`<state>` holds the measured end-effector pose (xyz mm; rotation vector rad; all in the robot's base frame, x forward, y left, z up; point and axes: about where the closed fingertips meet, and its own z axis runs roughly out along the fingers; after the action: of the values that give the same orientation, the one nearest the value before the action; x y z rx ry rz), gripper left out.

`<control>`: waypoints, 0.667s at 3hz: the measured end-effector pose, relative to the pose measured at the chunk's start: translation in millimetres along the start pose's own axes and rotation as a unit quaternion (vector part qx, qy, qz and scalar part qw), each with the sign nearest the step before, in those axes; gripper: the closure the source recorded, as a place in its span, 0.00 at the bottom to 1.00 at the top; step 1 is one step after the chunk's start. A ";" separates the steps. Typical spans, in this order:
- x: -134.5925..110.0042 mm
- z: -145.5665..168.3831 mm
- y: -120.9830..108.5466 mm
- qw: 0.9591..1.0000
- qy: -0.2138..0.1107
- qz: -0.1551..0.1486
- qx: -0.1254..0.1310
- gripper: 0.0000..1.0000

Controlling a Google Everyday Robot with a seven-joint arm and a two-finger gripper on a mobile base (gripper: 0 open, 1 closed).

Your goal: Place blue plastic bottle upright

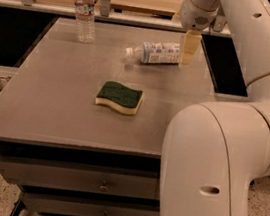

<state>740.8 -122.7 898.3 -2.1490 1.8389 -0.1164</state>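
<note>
The blue plastic bottle (156, 53) lies on its side on the grey table (64, 104), far right of middle, its white cap pointing left and its pale blue-and-white label facing up. My gripper (187, 53) hangs down from the white arm at the bottle's base end, its pale yellow fingers (188, 47) right at the bottom of the bottle. The bottle's far end is hidden behind the fingers.
A clear ribbed water bottle (86, 12) with a red-and-white label stands upright at the table's far left. A green and yellow sponge (119, 97) lies in the middle. My white arm and base (218, 158) fill the right side. A dark gap (225, 65) lies right of the table.
</note>
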 end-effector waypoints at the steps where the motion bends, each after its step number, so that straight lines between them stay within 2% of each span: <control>1: -0.8 12.6 3.0 1.000 -0.024 0.003 0.002 0.00; 2: -10.0 23.7 7.1 1.000 -0.021 -0.011 0.001 0.00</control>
<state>738.4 -109.7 875.1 -2.1551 1.7912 -0.0766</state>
